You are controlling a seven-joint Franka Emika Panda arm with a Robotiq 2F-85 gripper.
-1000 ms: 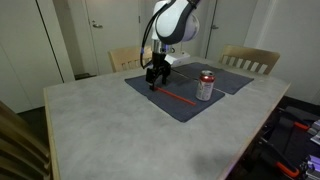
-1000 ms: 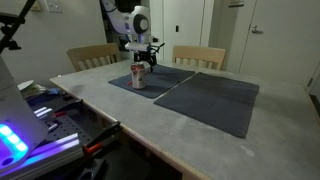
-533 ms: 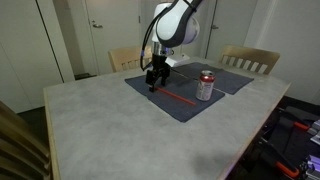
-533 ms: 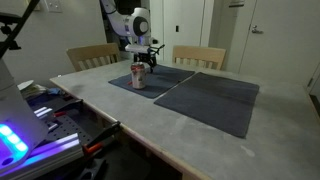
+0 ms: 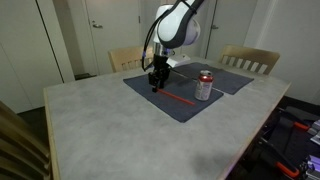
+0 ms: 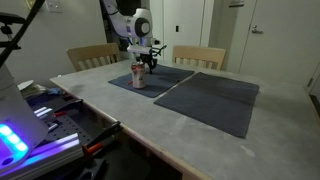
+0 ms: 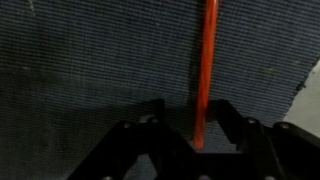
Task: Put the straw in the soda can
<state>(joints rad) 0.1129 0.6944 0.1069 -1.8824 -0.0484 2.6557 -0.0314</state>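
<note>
The red-orange straw (image 5: 177,97) lies flat on a dark placemat (image 5: 185,108). In the wrist view the straw (image 7: 205,60) runs from the top edge down to an end between my fingers. My gripper (image 5: 155,82) is low over that end, open, its two fingers (image 7: 188,110) either side of the straw with clear gaps. The red soda can (image 5: 205,85) with a silver top stands upright on the mat, about a straw's length from the gripper. In an exterior view the can (image 6: 139,76) stands in front of the gripper (image 6: 150,66); the straw is partly hidden there.
A second dark placemat (image 6: 210,98) lies beside the first on the grey table (image 5: 110,130). Wooden chairs (image 5: 250,62) stand at the far edge. Electronics and cables (image 6: 40,120) lie off the table's side.
The gripper has shifted slightly along the mat over the straw's end. The straw and the can have shifted slightly with the mat.
</note>
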